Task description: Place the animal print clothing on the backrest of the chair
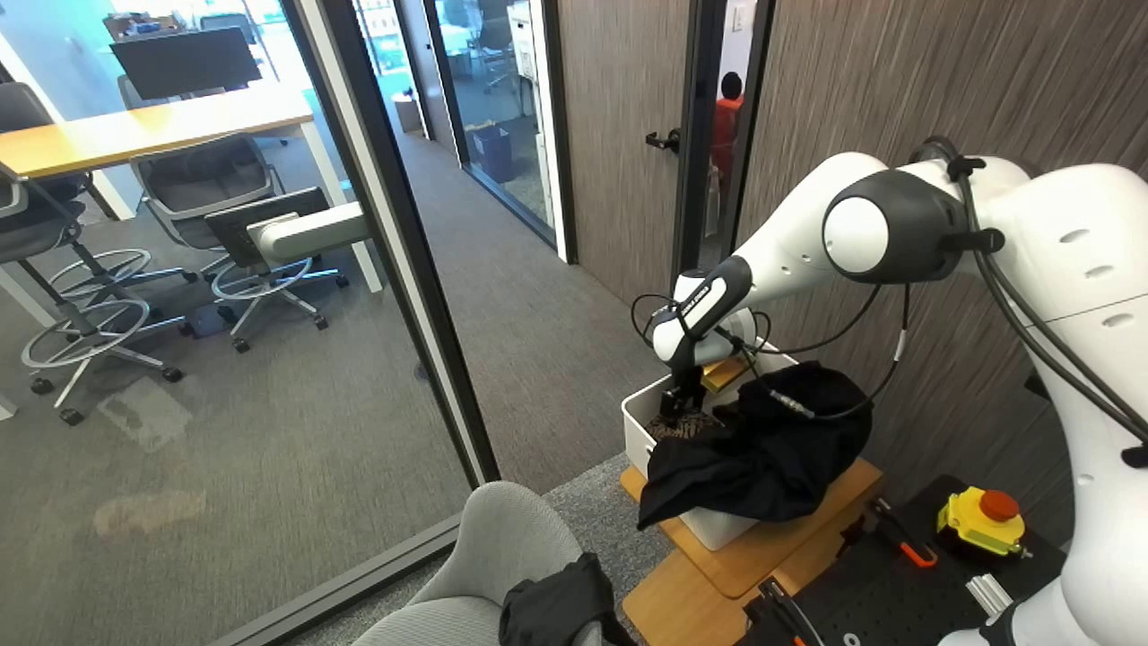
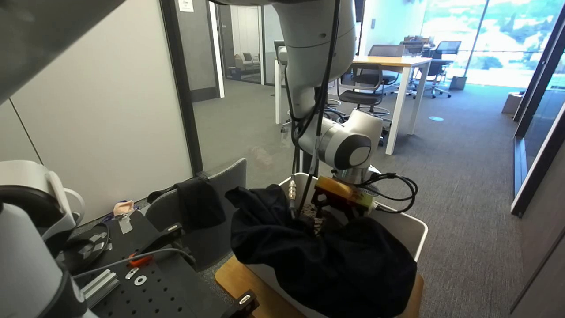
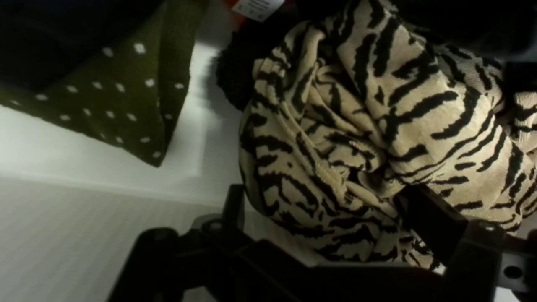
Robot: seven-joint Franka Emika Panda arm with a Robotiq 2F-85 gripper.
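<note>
The animal print clothing (image 3: 377,138), tan with black stripes, lies bunched inside the white bin. It also shows partly in both exterior views (image 1: 682,426) (image 2: 317,223), where dark cloth covers some of it. My gripper (image 3: 331,205) points down into the bin, fingers wide apart. One finger is beside the clothing's edge; the other is over or in its folds. The gripper also shows in both exterior views (image 1: 682,395) (image 2: 342,207). The grey chair (image 1: 516,534) stands near the bin, with a black garment (image 1: 560,601) over one side; its backrest (image 2: 231,181) shows in an exterior view.
The white bin (image 1: 639,447) stands on a wooden stand (image 1: 735,574). Black cloth (image 1: 762,453) hangs over its rim. Green dotted cloth (image 3: 121,96) lies inside. A glass wall's frame (image 1: 404,269) rises behind the chair. A black pegboard table (image 1: 883,592) holds tools and an emergency stop (image 1: 982,520).
</note>
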